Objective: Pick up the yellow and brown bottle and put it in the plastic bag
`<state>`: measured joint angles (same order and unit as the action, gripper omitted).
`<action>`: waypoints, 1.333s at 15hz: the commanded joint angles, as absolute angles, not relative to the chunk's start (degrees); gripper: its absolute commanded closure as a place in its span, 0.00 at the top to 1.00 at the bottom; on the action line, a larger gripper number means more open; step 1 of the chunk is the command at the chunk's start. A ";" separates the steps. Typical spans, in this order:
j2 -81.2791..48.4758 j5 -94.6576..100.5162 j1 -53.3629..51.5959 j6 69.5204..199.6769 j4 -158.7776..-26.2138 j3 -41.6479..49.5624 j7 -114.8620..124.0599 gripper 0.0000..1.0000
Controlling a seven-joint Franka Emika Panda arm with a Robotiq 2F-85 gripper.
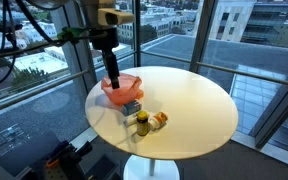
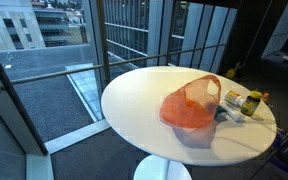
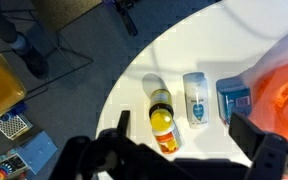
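The yellow and brown bottle (image 3: 161,108) stands on the round white table (image 3: 209,50); it has a yellow cap and a dark body. It also shows in both exterior views (image 1: 141,122) (image 2: 252,102). The orange plastic bag (image 1: 122,88) (image 2: 191,105) (image 3: 284,90) lies near the table edge. My gripper (image 3: 184,130) is open and empty, with its fingers spread above the bottle and the things beside it. In an exterior view the gripper (image 1: 114,80) hangs well above the table and only overlaps the bag in the picture. I cannot make it out in the view that shows the bag from the far side.
A small orange-labelled bottle (image 3: 167,138) (image 1: 160,120) lies against the yellow and brown one. A white tube (image 3: 194,100) and a blue box (image 3: 233,98) (image 1: 132,106) lie between the bottles and the bag. Glass walls surround the table.
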<state>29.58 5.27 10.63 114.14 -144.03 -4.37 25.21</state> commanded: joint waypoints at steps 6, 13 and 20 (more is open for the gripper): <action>27.15 6.56 10.64 120.97 -145.27 -3.78 26.63 1.00; 19.88 7.23 11.18 132.78 -147.18 -2.88 26.31 1.00; 11.17 6.78 11.32 140.01 -146.00 0.45 25.42 1.00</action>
